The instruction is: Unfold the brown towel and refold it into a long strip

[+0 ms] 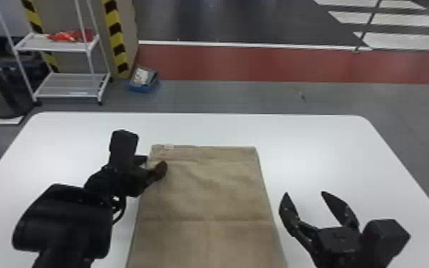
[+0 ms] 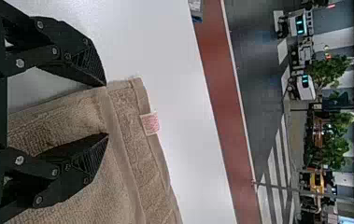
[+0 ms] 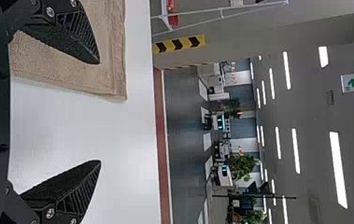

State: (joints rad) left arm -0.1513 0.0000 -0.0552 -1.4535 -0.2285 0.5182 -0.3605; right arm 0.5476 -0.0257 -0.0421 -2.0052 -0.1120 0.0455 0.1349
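Your towel [image 1: 206, 192] lies spread on the white table [image 1: 313, 142], mostly flat, running out at the head view's bottom edge. Far hem roughly straight, with a small pale tag [image 1: 168, 146] by the far left corner. Some soft ripples below that hem; one crease crosses the towel nearer you, and a fainter one runs lengthwise from it.

Your left gripper [image 1: 154, 164] is at the towel's left edge, near the far left corner. One finger is over the cloth, the other about at the side edge. The left wrist view shows a moderate gap between the tips, with cloth lying in it; neither finger pinches it. Whether they touch it, you cannot tell from here.

Your right gripper [image 1: 305, 194] is over the table, just off the towel's right side, its fingers spread wide and nothing held. In the head view its tips point toward the table's far side.

Beyond the table you have a white rack [image 1: 69, 85] with red stuff [image 1: 71, 35] on its upper shelf, and a blue bin [image 1: 142, 87] on the floor just beside it.
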